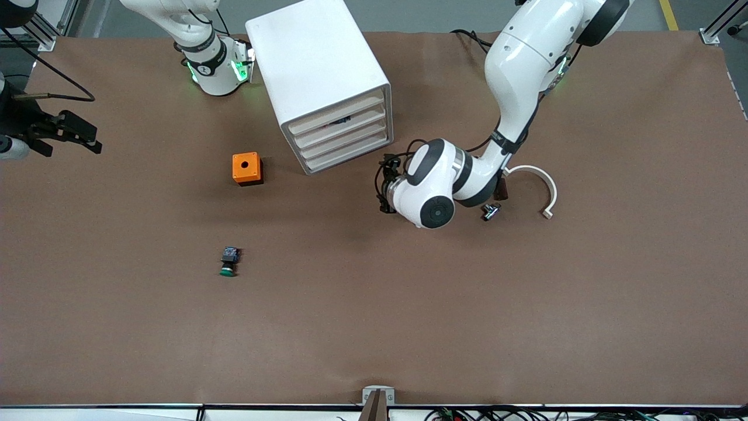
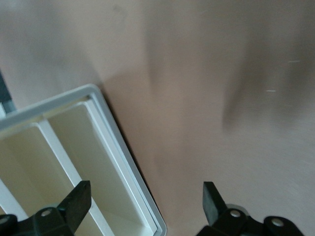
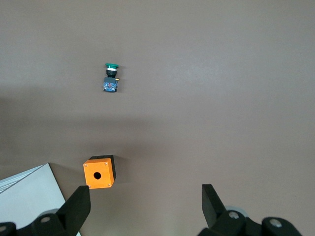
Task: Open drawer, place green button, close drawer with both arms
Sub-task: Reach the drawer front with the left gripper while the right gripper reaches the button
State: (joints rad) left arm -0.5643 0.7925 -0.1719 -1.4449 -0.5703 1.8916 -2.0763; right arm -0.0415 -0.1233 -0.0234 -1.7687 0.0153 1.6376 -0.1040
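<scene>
Bringing my left end effector (image 2: 142,209) in with fingers spread, empty, just beside the cabinet (image 1: 325,82) front, I judge I'm lining up on the drawer (image 1: 349,155), all four still shut. My right end effector (image 3: 142,209) waits spread over the tabletop (image 1: 526,304) at its own end. The button (image 1: 229,262) lies nearer the front camera than the orange box (image 1: 246,168). The front view shows my left fingertips.
</scene>
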